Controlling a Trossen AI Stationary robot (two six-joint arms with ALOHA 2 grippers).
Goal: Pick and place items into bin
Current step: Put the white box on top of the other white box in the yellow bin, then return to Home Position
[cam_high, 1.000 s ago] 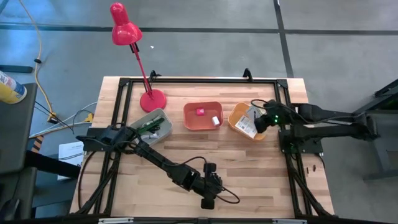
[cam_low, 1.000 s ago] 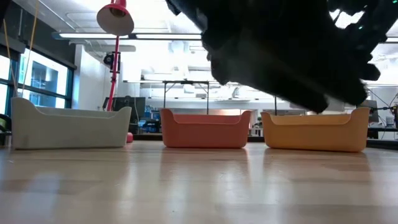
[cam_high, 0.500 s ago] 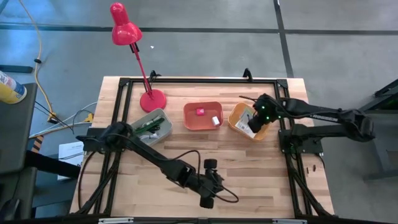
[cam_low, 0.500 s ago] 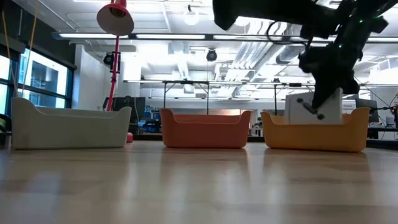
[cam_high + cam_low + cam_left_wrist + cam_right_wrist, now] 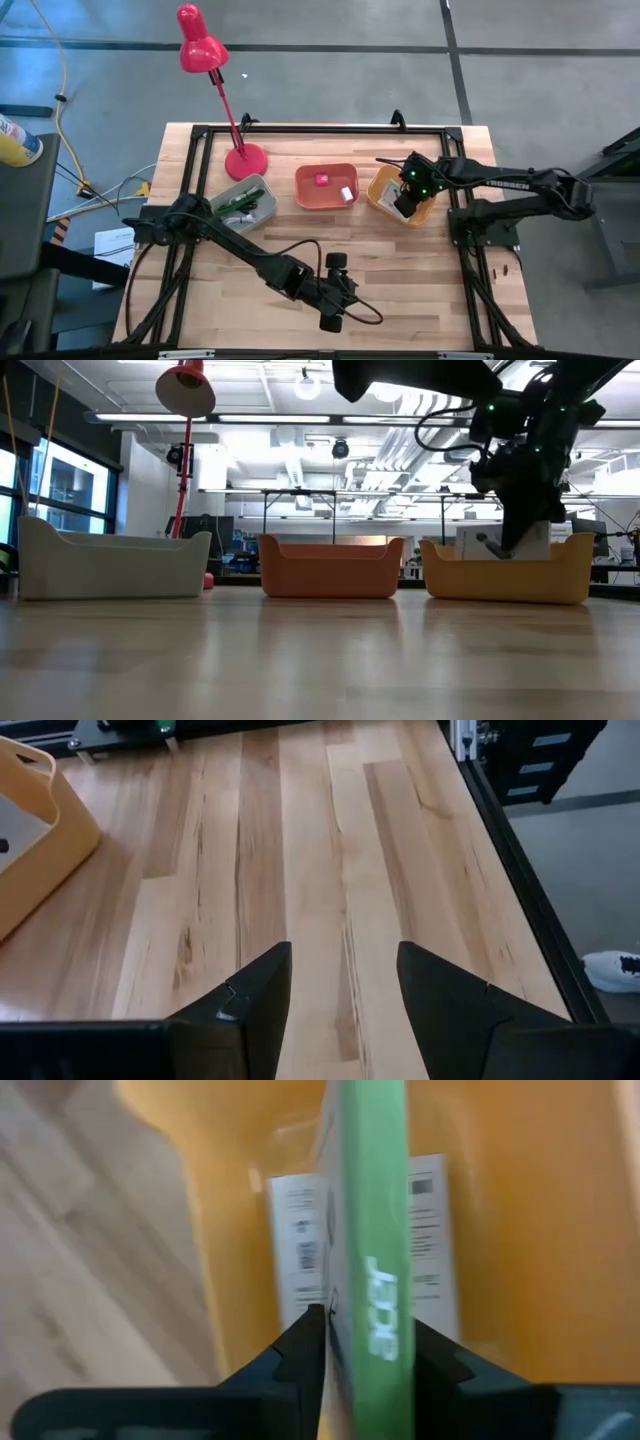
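Note:
My right gripper reaches down into the yellow bin at the table's far right, shut on a flat white item with a green edge. A white card with dark print lies in the bin under it. In the low view the white item shows above the bin's rim. My left gripper hangs open above bare table near the front edge, with nothing between its fingers. My right gripper pinches the flat item's two broad faces between its two fingers, with the green edge facing the wrist. The fingers come from above, slanting down. The item stands on edge inside the yellow bin; whether its lower edge rests on anything is hidden.
A red bin with a pink and a white block stands mid-table. A grey bin with a green-handled tool stands to its left. A red desk lamp stands at the far left. The wood in front of the bins is bare.
My right gripper has swung toward the table's left and sunk into the yellow bin, turning about its wrist, and the white item has gone down with it. My left gripper has risen from the table near the front edge.

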